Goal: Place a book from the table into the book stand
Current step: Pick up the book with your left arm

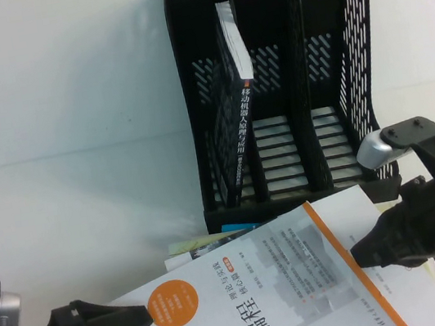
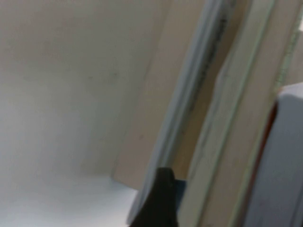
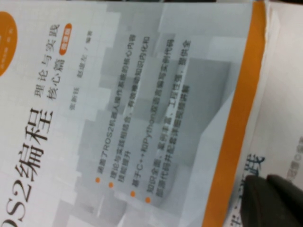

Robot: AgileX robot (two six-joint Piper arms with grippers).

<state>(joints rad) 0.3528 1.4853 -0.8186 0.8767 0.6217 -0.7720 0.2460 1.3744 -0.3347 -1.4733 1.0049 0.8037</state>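
A white book with an orange spine lies on top of a stack of books at the table's front. It also shows in the right wrist view. The black book stand stands behind it, with a black-spined book leaning in its left slot. My left gripper is at the book's left corner, turned on its side against the stack's page edges. My right gripper is shut, its tip on the lower book just beside the orange spine.
Under the top book lie other books; a pale yellow one and a blue one stick out at the back. The stand's middle and right slots hold nothing. The white table extends to the left.
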